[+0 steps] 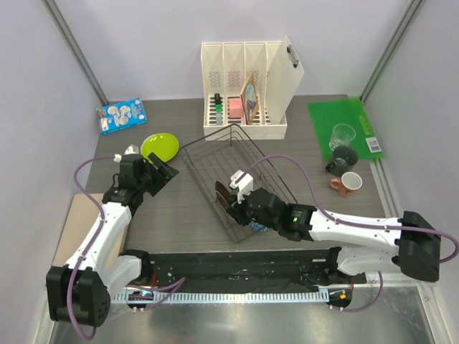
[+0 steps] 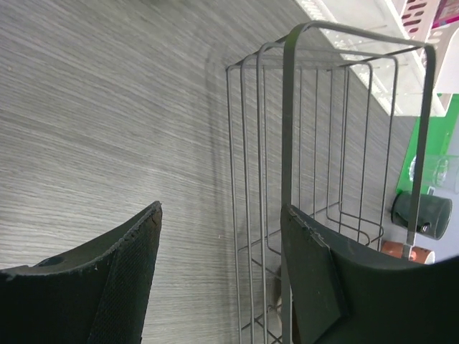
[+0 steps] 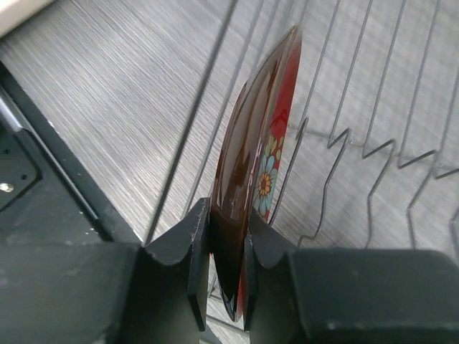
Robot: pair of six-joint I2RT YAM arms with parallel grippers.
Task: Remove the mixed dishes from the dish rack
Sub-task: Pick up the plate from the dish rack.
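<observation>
The dish rack [image 1: 237,175] is a dark wire basket in the middle of the table. The red floral plate [image 3: 262,143] stands on edge in the rack's near end [image 1: 223,195]. My right gripper [image 3: 228,244] is shut on the plate's rim, inside the rack in the top view [image 1: 235,203]. A blue patterned bowl [image 1: 259,228] shows partly under the right wrist. My left gripper [image 1: 162,172] is open and empty, just left of the rack [image 2: 323,143] and near the lime-green plate [image 1: 160,146]. The clear glass [image 1: 343,135], dark grey mug [image 1: 344,158] and pink mug [image 1: 349,183] stand at the right. No white plate shows.
A cream slotted file holder [image 1: 247,89] stands behind the rack. A green mat [image 1: 348,118] lies at the back right under the glass. A blue packet [image 1: 120,116] lies at the back left. A tan board [image 1: 72,222] sits at the left edge.
</observation>
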